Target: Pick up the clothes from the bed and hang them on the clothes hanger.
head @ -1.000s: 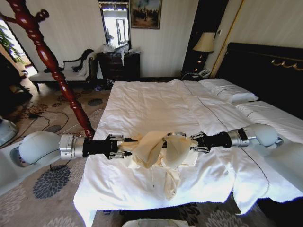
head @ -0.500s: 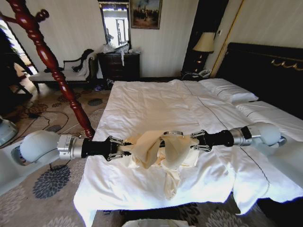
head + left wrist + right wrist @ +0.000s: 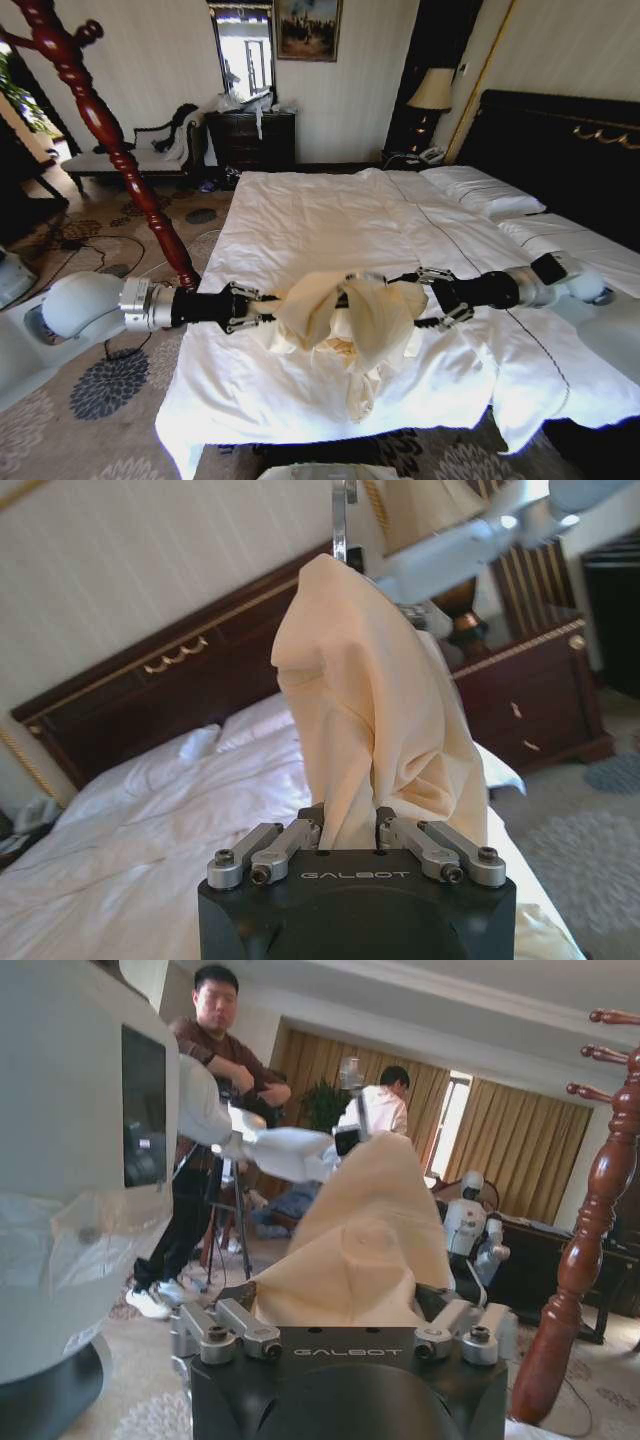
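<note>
The clothes (image 3: 375, 320) are a pale cream garment held bunched above the front of the bed (image 3: 330, 215), one end hanging down to the sheet. My left gripper (image 3: 262, 305) is shut on its left end; the left wrist view shows the cloth (image 3: 360, 710) rising from between the fingers (image 3: 312, 832). My right gripper (image 3: 415, 298) is at the garment's right end, its jaws standing wide with cloth (image 3: 350, 1250) lying between them. The clothes hanger is mostly hidden under the cloth, with its silver hook (image 3: 362, 278) (image 3: 340, 520) poking out on top.
A turned red-brown wooden post (image 3: 110, 140) (image 3: 590, 1220) rises at the bed's left corner, close to my left arm. The black headboard (image 3: 560, 150) and pillows (image 3: 480, 190) are to the right. A dark dresser (image 3: 250, 140), a bench and a lamp (image 3: 432, 90) line the far wall.
The right gripper has turned, drawn slightly right and spread its jaws wider. The garment now bulges more over the hanger. The left gripper holds its place.
</note>
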Motion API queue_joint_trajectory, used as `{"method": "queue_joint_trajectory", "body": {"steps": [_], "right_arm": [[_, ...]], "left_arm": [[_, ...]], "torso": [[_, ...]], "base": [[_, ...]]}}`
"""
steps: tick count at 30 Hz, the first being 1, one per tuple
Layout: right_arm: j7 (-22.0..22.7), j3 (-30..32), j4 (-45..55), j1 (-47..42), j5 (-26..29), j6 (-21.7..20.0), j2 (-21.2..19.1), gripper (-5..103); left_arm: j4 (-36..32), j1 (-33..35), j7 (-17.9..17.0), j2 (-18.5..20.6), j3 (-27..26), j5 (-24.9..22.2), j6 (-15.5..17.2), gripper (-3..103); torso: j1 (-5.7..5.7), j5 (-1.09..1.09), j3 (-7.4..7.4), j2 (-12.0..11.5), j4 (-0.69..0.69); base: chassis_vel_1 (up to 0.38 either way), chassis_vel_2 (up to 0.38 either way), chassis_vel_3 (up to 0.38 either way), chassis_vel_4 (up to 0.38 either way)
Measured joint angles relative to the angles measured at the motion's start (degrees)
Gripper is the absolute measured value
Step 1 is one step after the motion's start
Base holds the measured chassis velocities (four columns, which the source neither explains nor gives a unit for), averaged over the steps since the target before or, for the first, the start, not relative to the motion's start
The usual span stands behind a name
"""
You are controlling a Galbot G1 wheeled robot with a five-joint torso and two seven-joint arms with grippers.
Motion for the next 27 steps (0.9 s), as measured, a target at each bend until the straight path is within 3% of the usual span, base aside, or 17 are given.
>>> {"method": "queue_joint_trajectory", "body": {"steps": [1, 3, 5, 6, 9, 12, 18, 23, 26, 27], "right_arm": [[0.00, 0.00, 0.00, 0.00, 0.00, 0.00, 0.00, 85], [3.06, 0.01, 0.53, -0.27, 3.97, 0.69, 0.48, 95], [8.51, 0.04, 1.61, -0.17, 9.39, 1.94, 1.37, 100], [8.51, 0.04, 1.61, -0.17, 9.39, 1.94, 1.37, 100], [16.46, 0.39, 3.47, 0.71, 16.58, 4.05, 2.62, 100], [20.67, 0.99, 4.62, 0.98, 20.50, 5.13, 3.57, 100], [27.45, 2.91, 5.31, 0.98, 23.30, 7.33, 6.41, 100], [33.60, 8.64, 3.37, 0.16, 21.70, 8.50, 9.64, 100], [36.99, 14.44, 0.58, -1.91, 17.36, 8.72, 12.20, 100], [36.99, 14.44, 0.58, -1.91, 17.36, 8.72, 12.20, 100]], "left_arm": [[0.00, 0.00, 0.00, 0.00, 0.00, 0.00, 0.00, 19], [0.71, 0.03, -0.57, -1.25, -0.38, -0.40, 0.22, 19], [1.24, 0.44, -0.73, -2.04, -0.57, -0.43, 0.26, 19], [1.24, 0.44, -0.73, -2.04, -0.57, -0.43, 0.26, 19], [1.69, 0.61, -0.88, -3.06, -0.60, -0.50, 0.27, 19], [1.84, 0.43, -1.21, -3.77, -0.64, -1.54, 0.39, 19], [3.55, -0.91, -3.41, -5.34, -1.38, -4.81, 1.18, 19], [7.04, -4.76, -13.14, -8.81, -2.01, -11.14, 5.75, 19], [11.46, -9.30, -25.79, -12.03, -1.28, -16.03, 10.94, 19], [11.46, -9.30, -25.79, -12.03, -1.28, -16.03, 10.94, 19]], "torso": [[0.00, 0.00, 0.00, 0.00, 0.00], [0.00, 0.02, 0.00, 0.00, -0.01], [0.00, 0.02, 0.00, 0.00, 0.00], [0.00, 0.02, 0.00, 0.00, 0.00], [0.00, 0.00, 0.00, 0.00, 0.01], [0.00, 0.02, 0.00, 0.00, 0.00], [0.00, 0.01, 0.00, 0.00, 0.02], [0.00, 0.02, 0.00, 0.00, 0.00], [0.00, 0.00, 0.00, 0.00, -0.02], [0.00, 0.00, 0.00, 0.00, -0.02]], "base": [[0.000, 0.000, 0.000, 0.000], [0.000, 0.000, 0.000, 0.000], [0.000, 0.000, 0.000, 0.000], [0.000, 0.000, 0.000, 0.000], [0.000, 0.000, 0.000, 0.000], [0.000, 0.000, 0.000, 0.000], [0.000, 0.000, 0.000, 0.000], [0.000, 0.000, 0.000, 0.000], [0.000, 0.000, 0.000, 0.000], [0.000, 0.000, 0.000, 0.000]]}}
